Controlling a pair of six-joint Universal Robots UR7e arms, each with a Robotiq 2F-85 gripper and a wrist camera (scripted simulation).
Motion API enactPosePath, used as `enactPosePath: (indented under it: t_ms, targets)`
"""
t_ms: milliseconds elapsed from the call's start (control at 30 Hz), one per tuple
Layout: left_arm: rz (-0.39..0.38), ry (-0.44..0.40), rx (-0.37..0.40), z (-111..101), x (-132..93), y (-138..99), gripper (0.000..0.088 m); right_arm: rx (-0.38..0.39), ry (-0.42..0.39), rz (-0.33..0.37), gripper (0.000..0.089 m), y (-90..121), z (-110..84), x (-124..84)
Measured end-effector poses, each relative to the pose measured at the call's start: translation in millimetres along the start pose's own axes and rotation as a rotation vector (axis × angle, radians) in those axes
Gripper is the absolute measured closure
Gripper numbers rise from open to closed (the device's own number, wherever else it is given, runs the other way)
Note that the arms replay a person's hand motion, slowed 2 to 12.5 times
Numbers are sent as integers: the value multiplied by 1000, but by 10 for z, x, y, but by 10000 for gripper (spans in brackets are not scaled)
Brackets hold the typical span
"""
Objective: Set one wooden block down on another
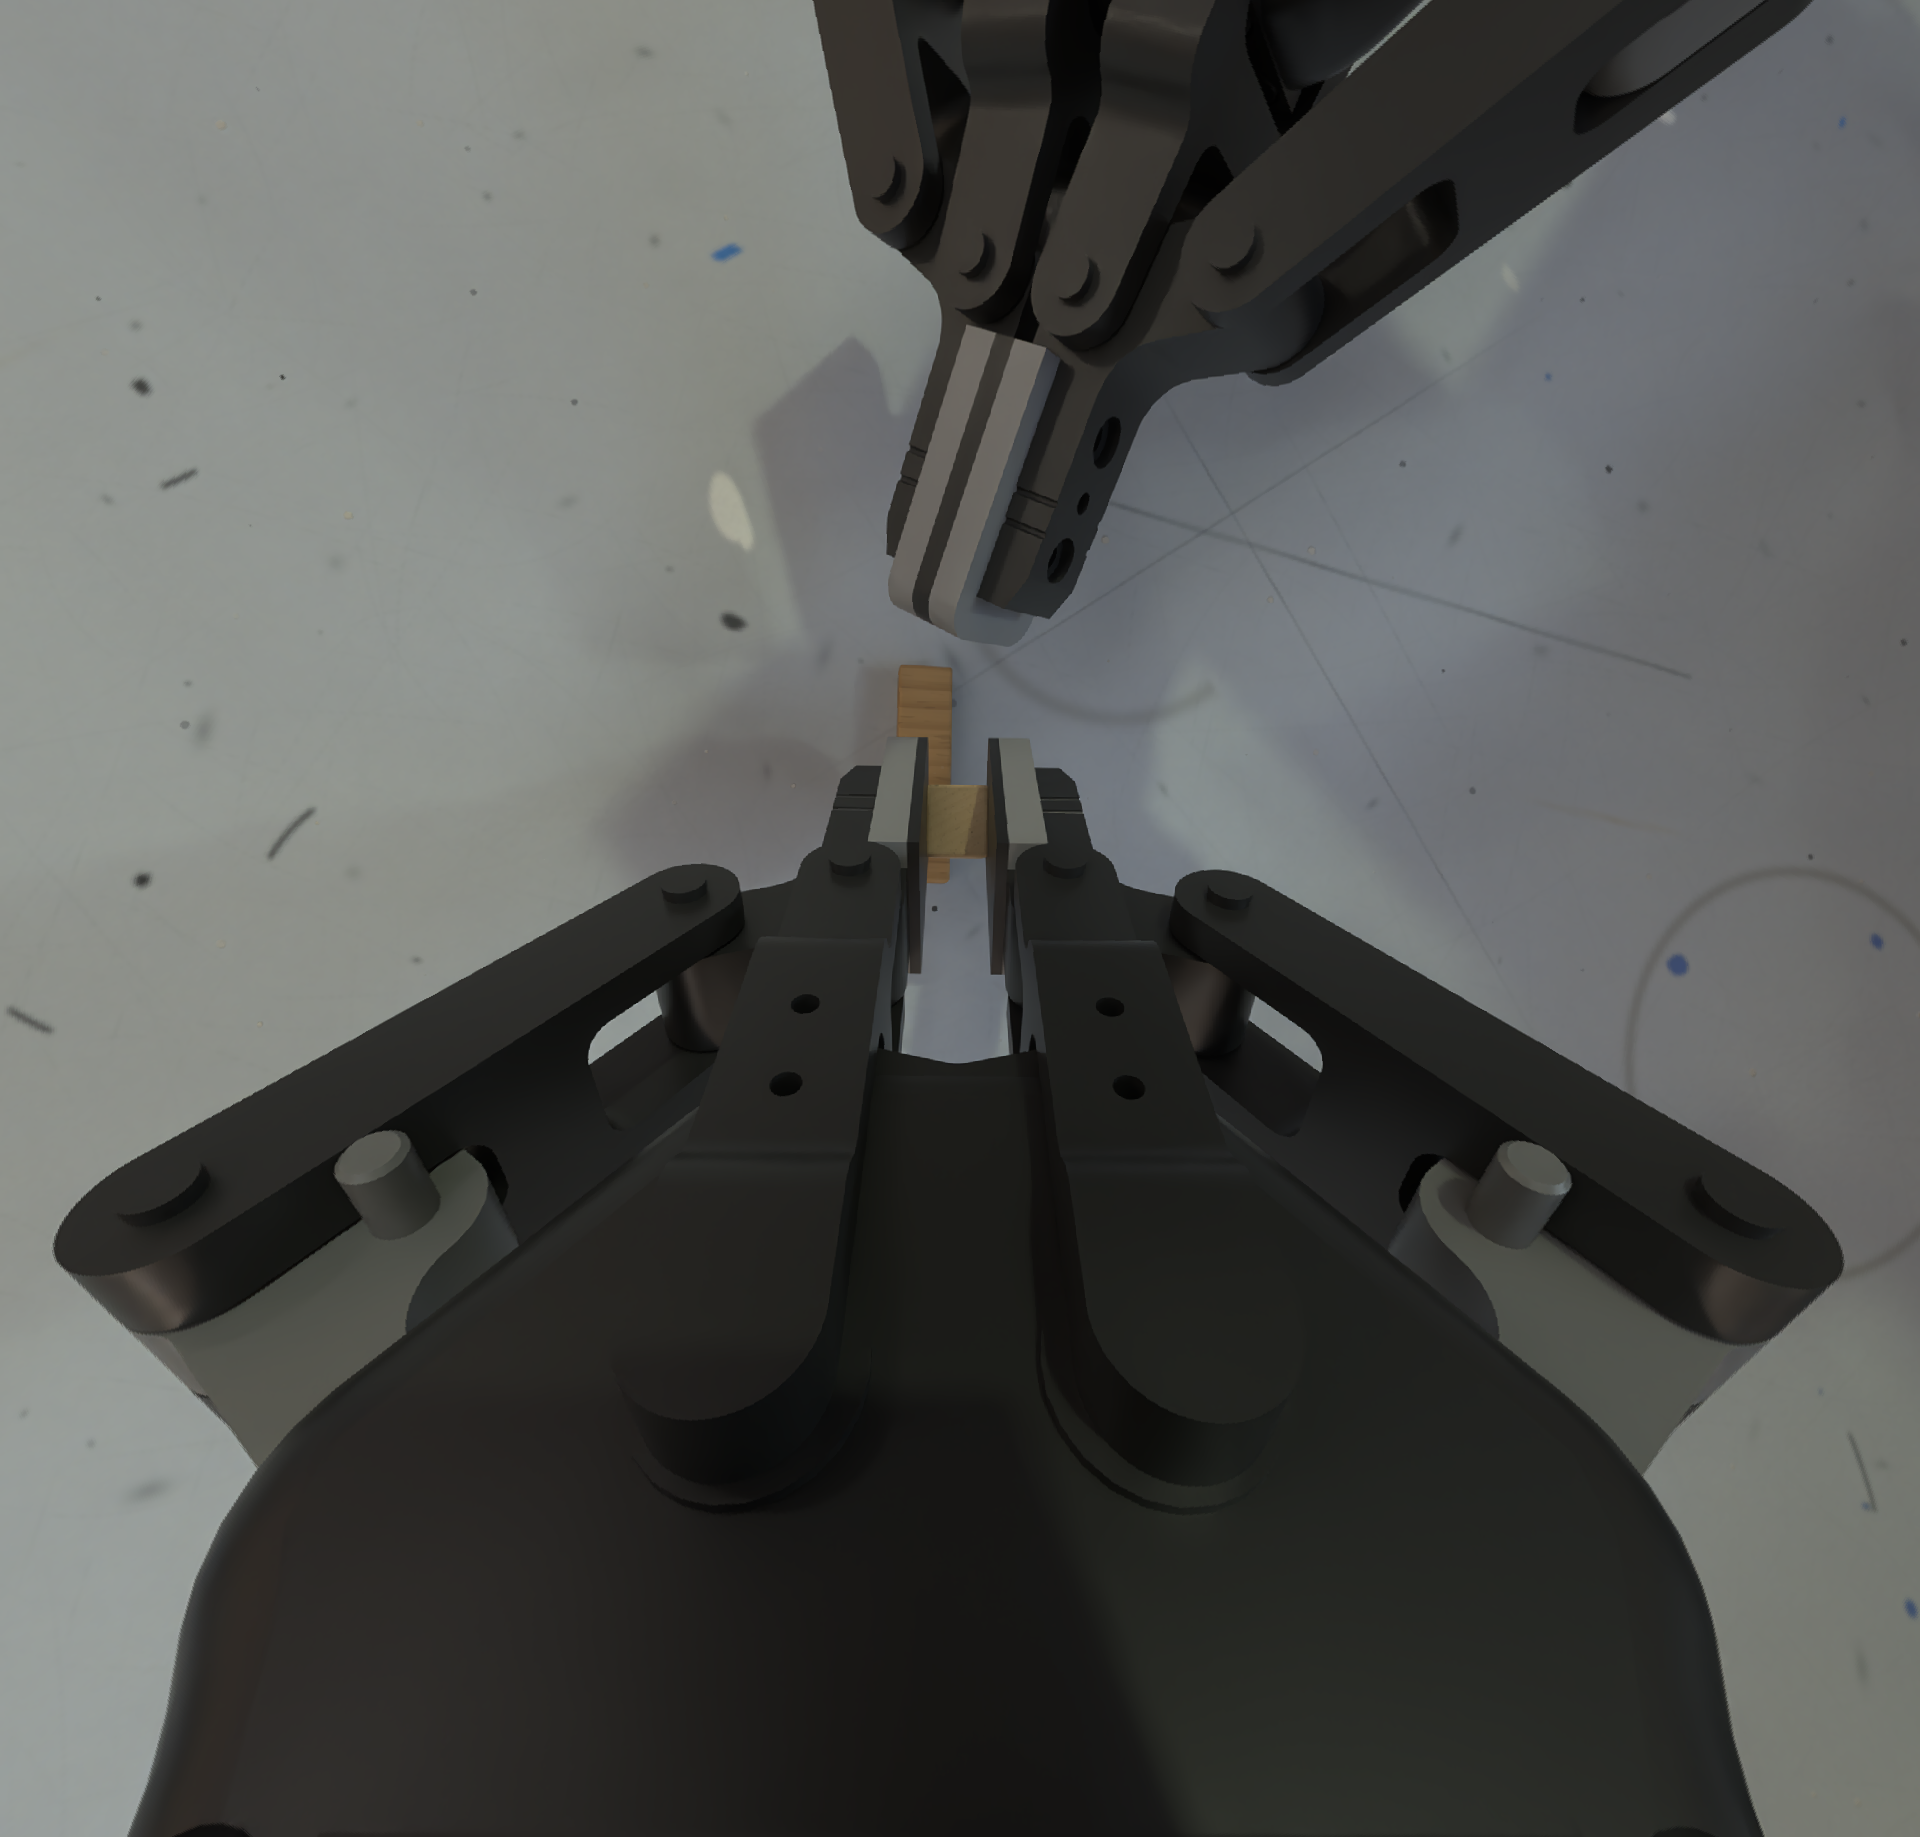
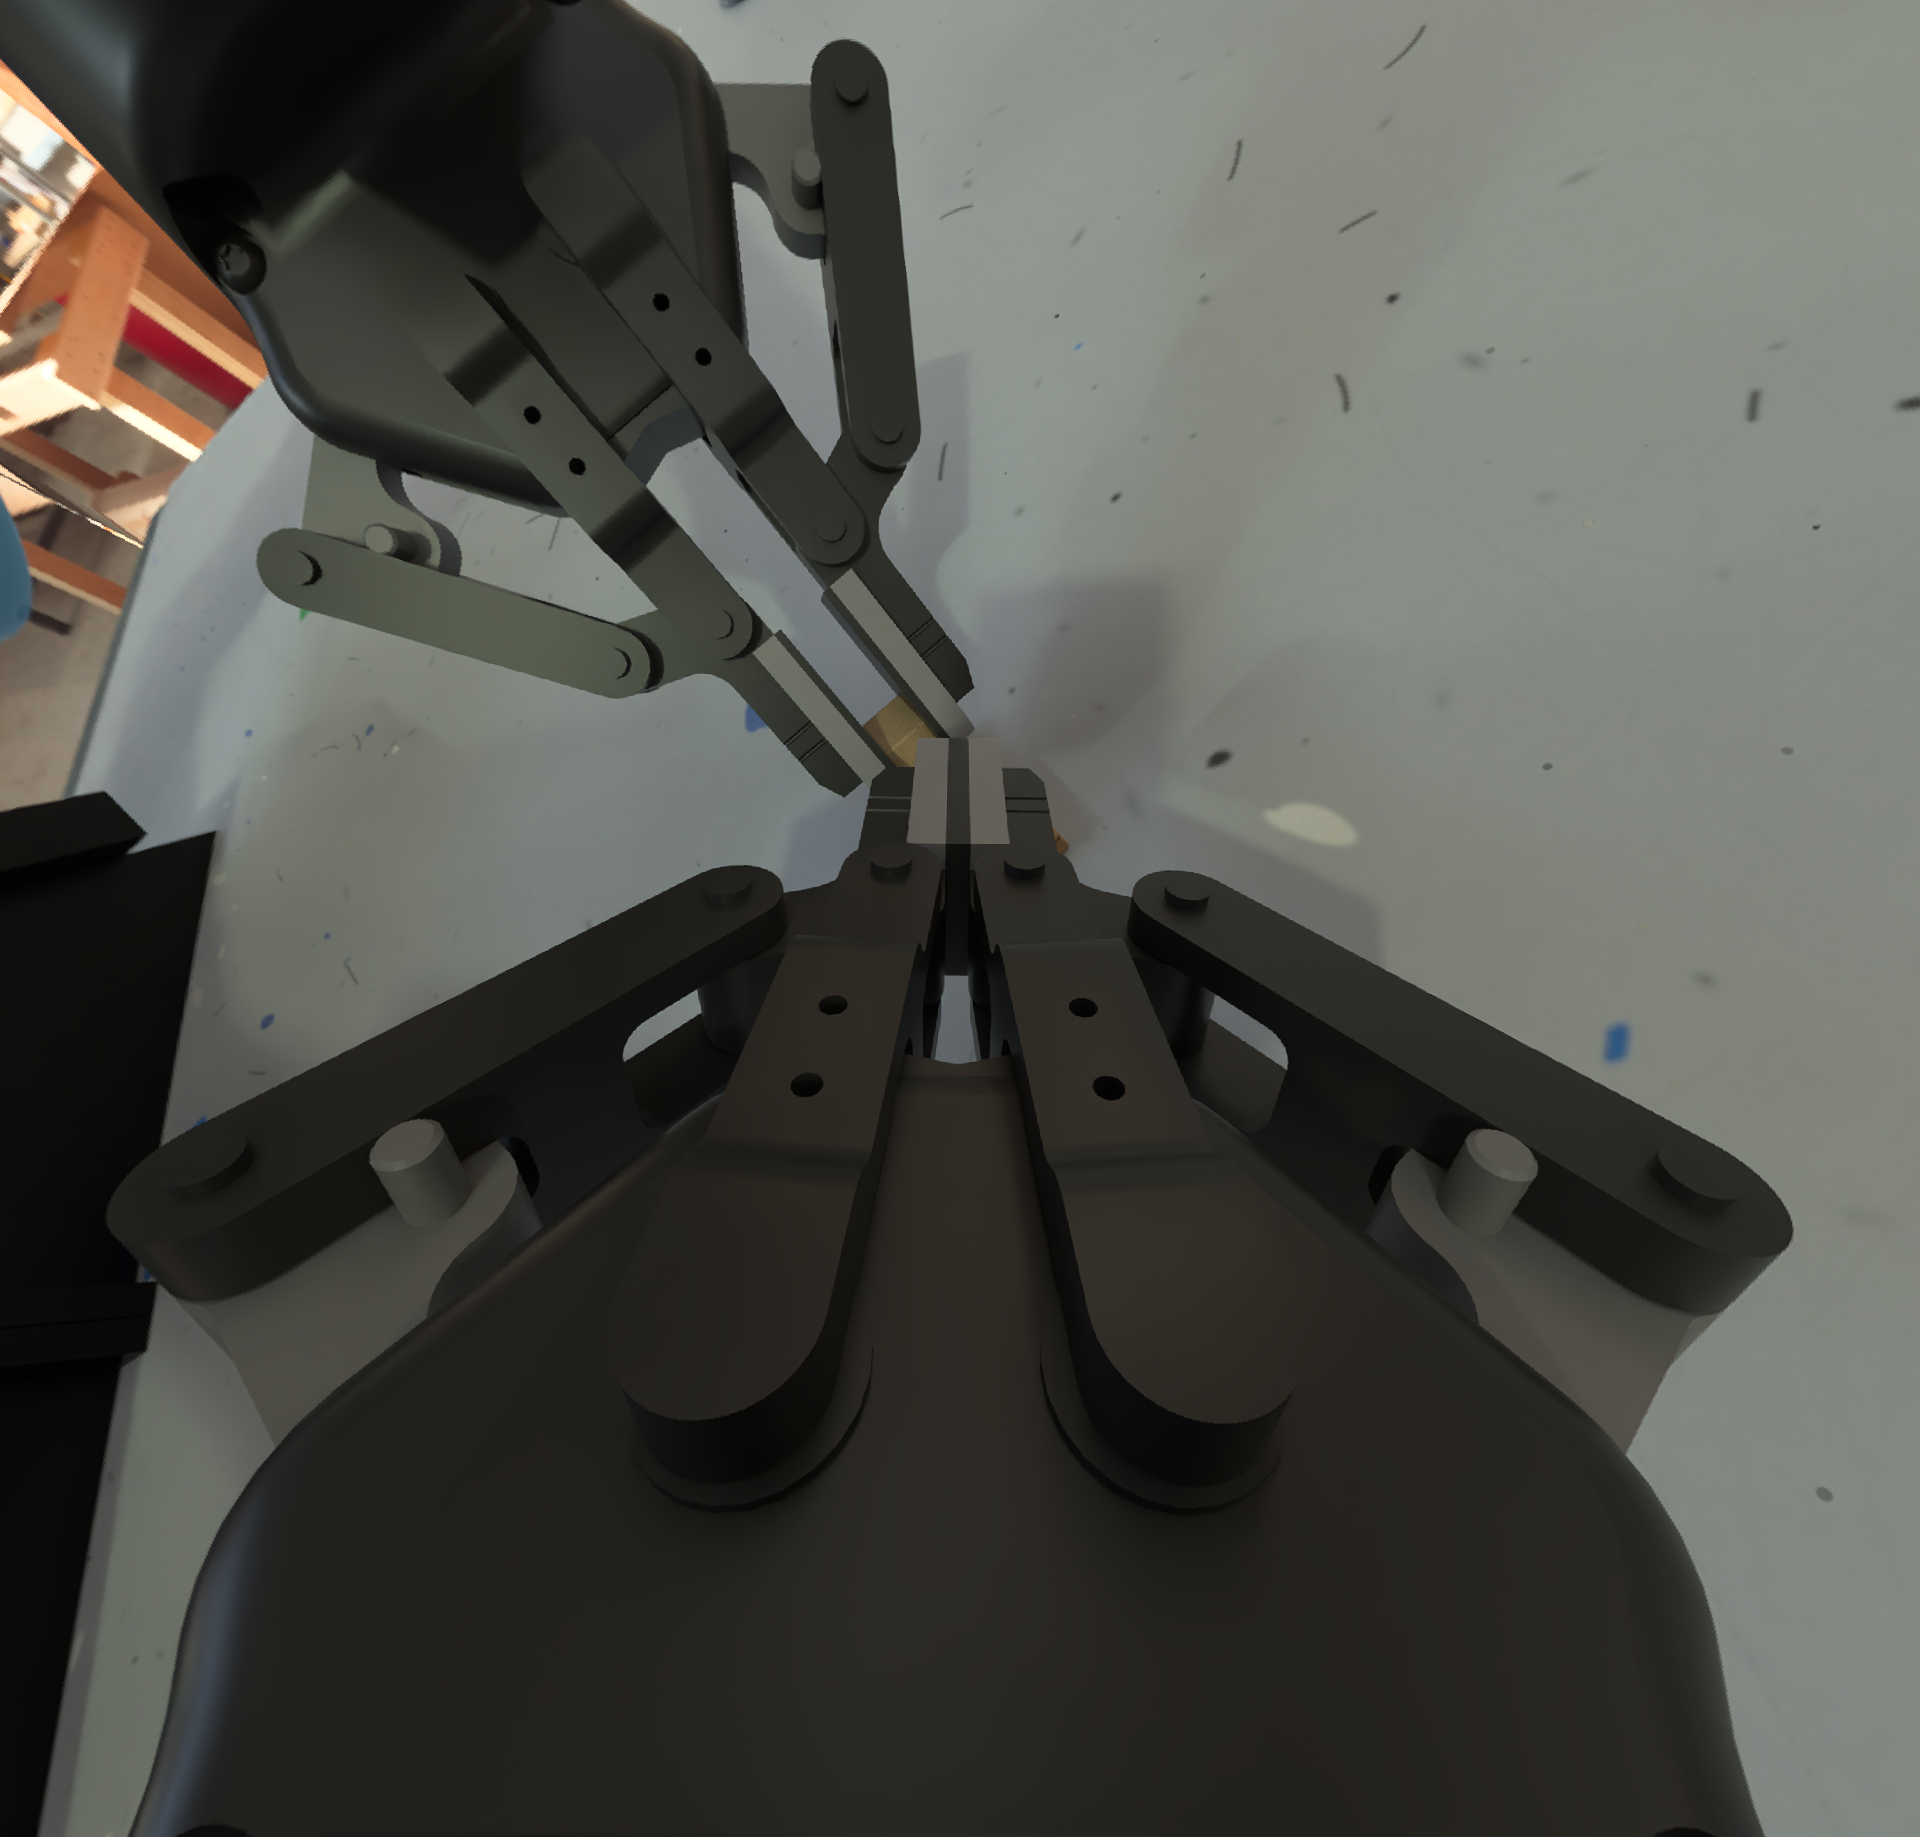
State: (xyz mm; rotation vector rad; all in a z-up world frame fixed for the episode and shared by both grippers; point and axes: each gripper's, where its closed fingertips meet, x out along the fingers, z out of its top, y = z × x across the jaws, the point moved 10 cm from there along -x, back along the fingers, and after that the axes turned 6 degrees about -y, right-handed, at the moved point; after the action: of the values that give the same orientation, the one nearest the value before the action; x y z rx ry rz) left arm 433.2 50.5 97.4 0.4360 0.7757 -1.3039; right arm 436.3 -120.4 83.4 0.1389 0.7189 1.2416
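Seen from the left wrist, the left gripper (image 1: 956,819) clamps a pale wooden block (image 1: 954,821) between its two grey pads, the block filling the gap from one pad to the other; beneath and beyond it a second wooden block (image 1: 925,704), longer and more orange in tone, lies flat on the scuffed grey table (image 1: 416,437), partly hidden by the left finger, a small end of it showing below the held block; whether the held block touches the one beneath cannot be told from either view; the right gripper (image 1: 961,624) comes in from the top of that view, its fingers pressed together with nothing between them, tips hanging just beyond the far end of the lying block and apart from it; from the right wrist, the right gripper (image 2: 959,790) shows the same sealed pads, a thin dark seam between them, while the left gripper (image 2: 904,738) reaches in from the upper left with the tan block pinched at its tips, close against the right gripper's fingertips; black panels (image 2: 73,1060) stand at the table's left edge, and wooden furniture (image 2: 94,333) shows beyond it.
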Motion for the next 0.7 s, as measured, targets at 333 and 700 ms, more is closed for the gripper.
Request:
enactPosePath:
  t_ms: [333,700]
  targets:
    - [-2,-47,-31,-16,18,12,782,50,-3,6,893,-53,-2,-34]
    - [-1,-72,-51,-21,32,27,782,75,4,-4,893,-81,-6,-43]
